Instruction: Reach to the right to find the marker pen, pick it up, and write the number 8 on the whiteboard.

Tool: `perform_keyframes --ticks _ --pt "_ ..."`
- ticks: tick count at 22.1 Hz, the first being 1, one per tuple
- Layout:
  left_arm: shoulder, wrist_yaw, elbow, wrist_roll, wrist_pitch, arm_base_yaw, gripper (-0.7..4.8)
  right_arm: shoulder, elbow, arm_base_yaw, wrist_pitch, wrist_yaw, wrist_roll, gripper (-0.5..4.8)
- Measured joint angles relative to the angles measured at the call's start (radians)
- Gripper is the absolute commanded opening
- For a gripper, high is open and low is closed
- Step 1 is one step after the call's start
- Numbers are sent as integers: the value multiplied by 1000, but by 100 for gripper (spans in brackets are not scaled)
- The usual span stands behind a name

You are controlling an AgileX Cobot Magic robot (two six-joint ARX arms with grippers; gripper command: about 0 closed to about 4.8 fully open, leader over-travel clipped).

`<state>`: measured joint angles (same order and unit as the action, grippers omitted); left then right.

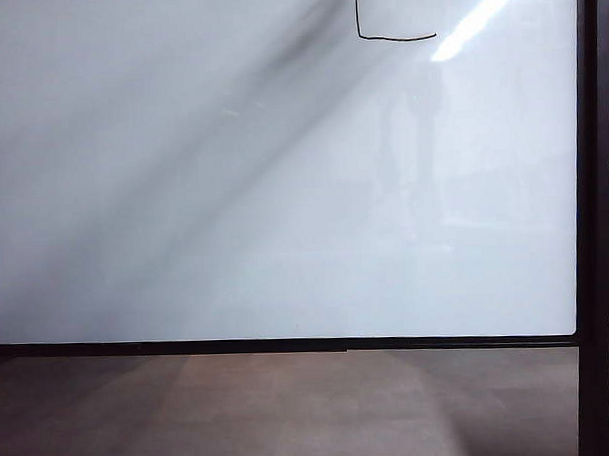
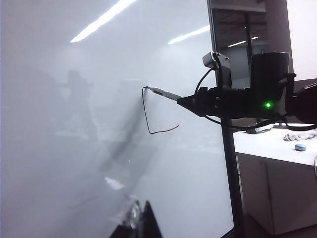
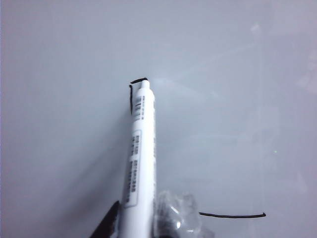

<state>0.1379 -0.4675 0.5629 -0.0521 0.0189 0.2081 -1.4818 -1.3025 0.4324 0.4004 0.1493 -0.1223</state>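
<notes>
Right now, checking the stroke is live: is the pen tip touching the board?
Touching. The left wrist view shows the pen tip meeting the board at the line's top end, no gap.

An office or lab: a big whiteboard [image 1: 233, 190], strip ceiling lights [image 2: 101, 20], and a white cabinet [image 2: 277, 188] beside the whiteboard.

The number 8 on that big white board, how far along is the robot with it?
Done: the right gripper holds the marker pen. In hand: its tip touches the whiteboard, with one side stroke and the bottom line of the number 8 drawn. Left: the other side, top and crossbar. The left gripper hangs idle near the board.
</notes>
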Motion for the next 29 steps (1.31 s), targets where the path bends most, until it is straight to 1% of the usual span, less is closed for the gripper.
perform_keyframes --ticks 6,15,29 --pt "0 0 0 0 0 0 -5 20 0 -42 -24 -18 0 -5" --pt "0 0 0 0 1 0 -5 68 1 -117 -71 -11 -2 -5" --pt "1 0 0 0 1 0 -5 79 78 -125 -69 -3 -18 -5"
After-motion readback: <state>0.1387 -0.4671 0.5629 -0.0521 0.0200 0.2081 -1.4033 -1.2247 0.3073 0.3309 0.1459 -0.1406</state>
